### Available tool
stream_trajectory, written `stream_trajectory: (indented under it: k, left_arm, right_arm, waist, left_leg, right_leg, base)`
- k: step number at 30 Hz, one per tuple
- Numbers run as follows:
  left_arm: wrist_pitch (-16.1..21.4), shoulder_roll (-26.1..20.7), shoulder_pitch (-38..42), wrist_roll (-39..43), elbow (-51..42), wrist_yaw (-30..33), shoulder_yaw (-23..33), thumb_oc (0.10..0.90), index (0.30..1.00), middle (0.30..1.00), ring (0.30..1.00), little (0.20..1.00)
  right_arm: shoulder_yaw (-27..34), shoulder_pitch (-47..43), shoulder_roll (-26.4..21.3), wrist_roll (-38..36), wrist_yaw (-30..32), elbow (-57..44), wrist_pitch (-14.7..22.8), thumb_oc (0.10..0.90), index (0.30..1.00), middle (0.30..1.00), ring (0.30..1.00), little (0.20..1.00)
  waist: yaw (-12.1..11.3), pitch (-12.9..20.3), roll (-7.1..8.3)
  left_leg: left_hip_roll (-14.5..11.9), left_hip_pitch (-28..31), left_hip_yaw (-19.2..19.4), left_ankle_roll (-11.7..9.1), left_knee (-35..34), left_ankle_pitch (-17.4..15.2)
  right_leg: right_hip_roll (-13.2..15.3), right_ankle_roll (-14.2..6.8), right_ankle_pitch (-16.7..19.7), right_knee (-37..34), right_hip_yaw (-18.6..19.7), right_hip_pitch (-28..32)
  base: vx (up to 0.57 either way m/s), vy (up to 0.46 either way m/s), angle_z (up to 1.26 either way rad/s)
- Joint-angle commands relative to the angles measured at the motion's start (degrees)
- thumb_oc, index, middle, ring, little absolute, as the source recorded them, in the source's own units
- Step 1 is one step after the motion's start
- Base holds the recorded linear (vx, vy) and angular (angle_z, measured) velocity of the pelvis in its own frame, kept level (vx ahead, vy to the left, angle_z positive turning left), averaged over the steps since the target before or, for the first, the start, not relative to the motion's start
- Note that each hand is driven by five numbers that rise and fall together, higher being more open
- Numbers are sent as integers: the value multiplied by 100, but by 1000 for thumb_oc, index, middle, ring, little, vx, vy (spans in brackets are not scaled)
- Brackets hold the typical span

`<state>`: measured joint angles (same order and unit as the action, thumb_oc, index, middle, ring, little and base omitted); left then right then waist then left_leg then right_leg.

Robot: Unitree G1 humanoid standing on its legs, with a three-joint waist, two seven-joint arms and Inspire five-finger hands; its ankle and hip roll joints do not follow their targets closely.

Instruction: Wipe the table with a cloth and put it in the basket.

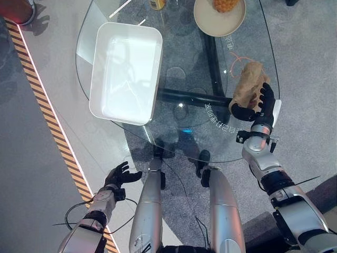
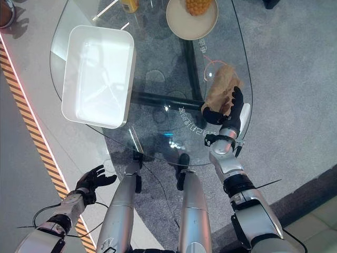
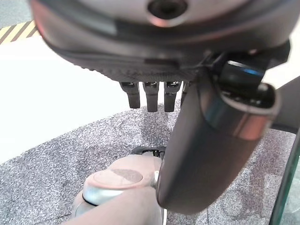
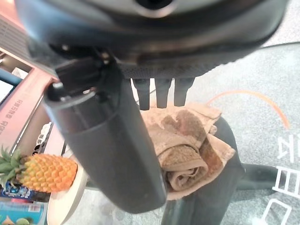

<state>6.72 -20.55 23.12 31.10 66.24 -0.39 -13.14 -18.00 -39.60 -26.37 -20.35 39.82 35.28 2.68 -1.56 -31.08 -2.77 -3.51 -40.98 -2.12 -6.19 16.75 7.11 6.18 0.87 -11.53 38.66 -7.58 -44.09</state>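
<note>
A crumpled brown cloth [image 1: 247, 81] lies on the round glass table [image 1: 184, 79] near its right edge. My right hand [image 1: 263, 108] is on the cloth's near end, its thumb curled under that end and its fingers laid over the side. In the right wrist view the cloth [image 4: 187, 140] is bunched between thumb and fingers [image 4: 161, 93]. A white rectangular basket [image 1: 95, 79] stands empty on the table's left part, far from the cloth. My left hand [image 1: 118, 176] is beside the table's near edge, level with its top, with open fingers [image 3: 150, 98], holding nothing.
A beige plate [image 1: 210, 23] with a pineapple [image 1: 225, 4] sits at the table's far edge, and a yellow item [image 1: 157, 4] stands beside it. A dark frame [image 1: 210, 58] runs under the glass. A yellow-black striped tape [image 1: 47, 116] crosses the floor on the left.
</note>
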Motion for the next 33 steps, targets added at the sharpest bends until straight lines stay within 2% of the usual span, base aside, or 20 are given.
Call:
stream_trajectory:
  k: [1,5,22,33]
  left_arm:
    - [178,50,-383,153,5,165,-102,800,900,900,900,900]
    - [172,71,-429,170,-58,199,-81,800,900,900,900,900]
    - [225,-21,-657,244,-290,259,40,800,900,900,900,900]
    - [204,-96,-628,267,-274,253,71,800,900,900,900,900]
  right_arm:
    - [237,-320,-296,250,594,-663,193,800,900,900,900,900]
    - [300,-83,-301,265,761,-651,165,800,900,900,900,900]
    - [1054,1024,-436,379,1531,-637,860,800,900,900,900,900]
    - [1256,1114,-548,413,1581,-695,1098,800,900,900,900,900]
  waist:
    - [74,129,-108]
    - [110,129,-95]
    - [277,129,9]
    - [325,129,31]
  left_leg:
    - [329,81,370,299,734,-782]
    - [314,99,402,316,714,-794]
    - [255,41,442,365,722,-830]
    - [228,29,443,367,756,-851]
  right_leg:
    - [-181,-180,585,-1012,126,279]
    - [-196,-180,582,-1010,139,280]
    - [-293,-236,642,-1025,194,210]
    - [-304,-282,669,-1029,208,201]
  base:
    - [0,0,0]
    - [0,0,0]
    - [0,0,0]
    - [-2,-1,0]
